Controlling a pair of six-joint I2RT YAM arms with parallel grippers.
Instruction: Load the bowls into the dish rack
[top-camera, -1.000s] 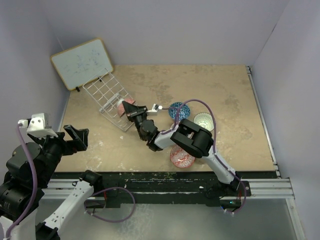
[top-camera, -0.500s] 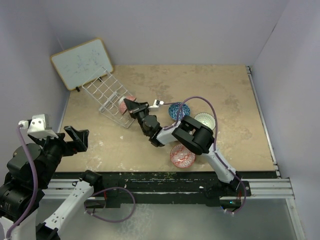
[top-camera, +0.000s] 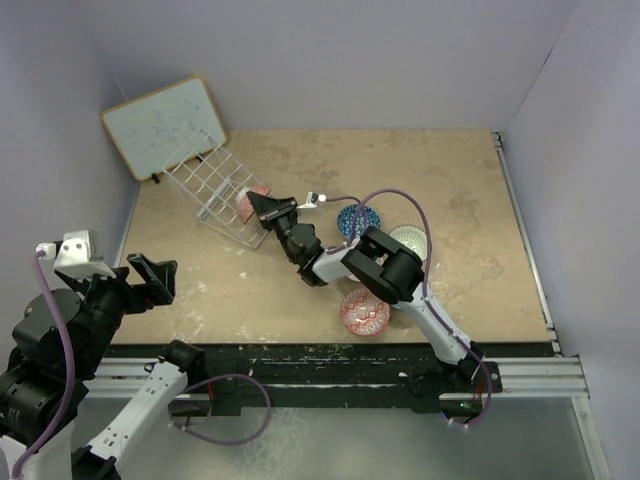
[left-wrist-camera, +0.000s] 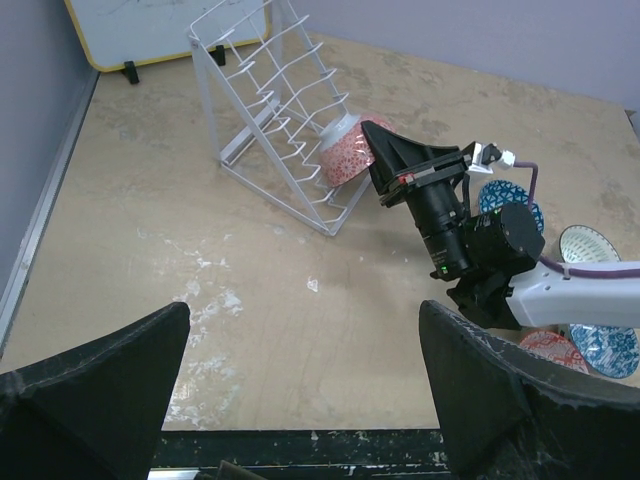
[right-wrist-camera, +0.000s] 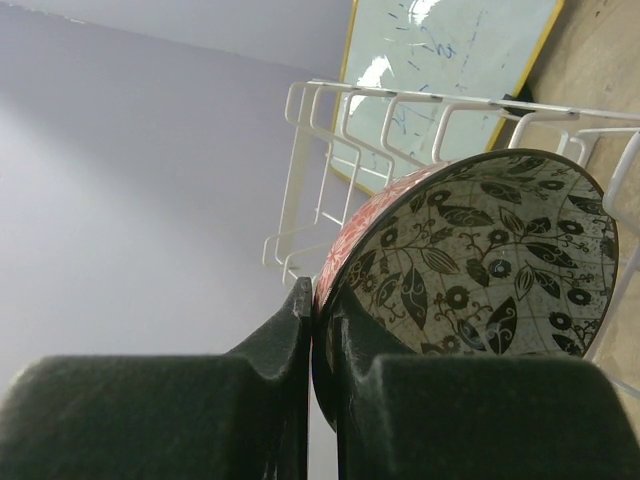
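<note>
My right gripper (top-camera: 260, 206) is shut on the rim of a red bowl (top-camera: 246, 205) with a cream inside and dark flower pattern (right-wrist-camera: 480, 250). It holds the bowl on edge against the lower right end of the white wire dish rack (top-camera: 212, 185); rack wires (right-wrist-camera: 330, 140) stand just behind the bowl. In the left wrist view the bowl (left-wrist-camera: 345, 152) sits among the rack's wires (left-wrist-camera: 270, 110). A blue bowl (top-camera: 358, 219), a cream-white bowl (top-camera: 408, 240) and another red bowl (top-camera: 364, 311) lie on the table. My left gripper (top-camera: 140, 280) is open and empty at the near left.
A wood-framed whiteboard (top-camera: 163, 125) leans on the back left wall behind the rack. A further blue bowl (left-wrist-camera: 605, 350) shows at the right edge of the left wrist view. The right arm (top-camera: 385, 270) stretches across the table's middle, over the loose bowls.
My right gripper has moved the red bowl slightly toward the back, at the rack's lower end. The rack has shifted slightly. The left arm has not moved.
</note>
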